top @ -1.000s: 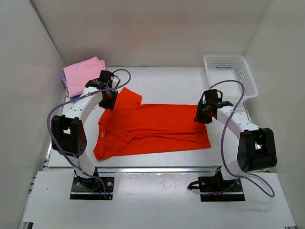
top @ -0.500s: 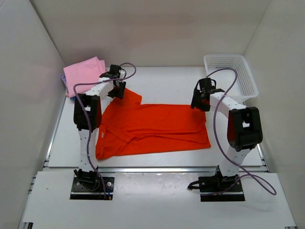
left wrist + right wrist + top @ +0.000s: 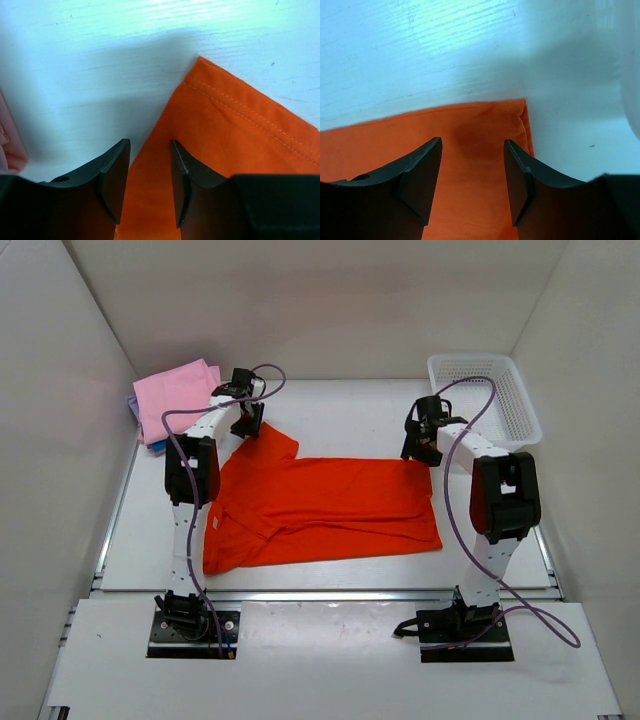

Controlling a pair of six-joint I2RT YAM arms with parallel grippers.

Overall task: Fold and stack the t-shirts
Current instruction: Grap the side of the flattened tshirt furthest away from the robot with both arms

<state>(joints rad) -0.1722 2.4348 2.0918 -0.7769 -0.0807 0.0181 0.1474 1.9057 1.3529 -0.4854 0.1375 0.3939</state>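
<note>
Orange shirt [image 3: 330, 505]: spread flat across the middle of the table [image 3: 340, 405], long axis left to right. Its collar end is at lower left, one sleeve points to upper left, and the hem is at the right.

Left gripper [image 3: 150, 145]: low over the sleeve's corner, jaws partly spread. The sleeve's left edge runs up through the gap. The cloth lies flat, and the pictures show no pinch on it.

Right gripper [image 3: 472, 142]: jaws partly spread over the hem's far corner. The cloth there lies flat and is not held.

Pink shirt [image 3: 175, 395]: folded, at upper left against the side wall, atop a stack with blue cloth [image 3: 155, 445] showing at its near edge. A strip of bare table separates it from the sleeve.

Basket [image 3: 470, 360]: upper right, near the right gripper but apart from the shirt.

Open room: a broad bare band runs between the shirt's far edge and the back wall. Narrower margins lie right of the hem and along the near edge.
</note>
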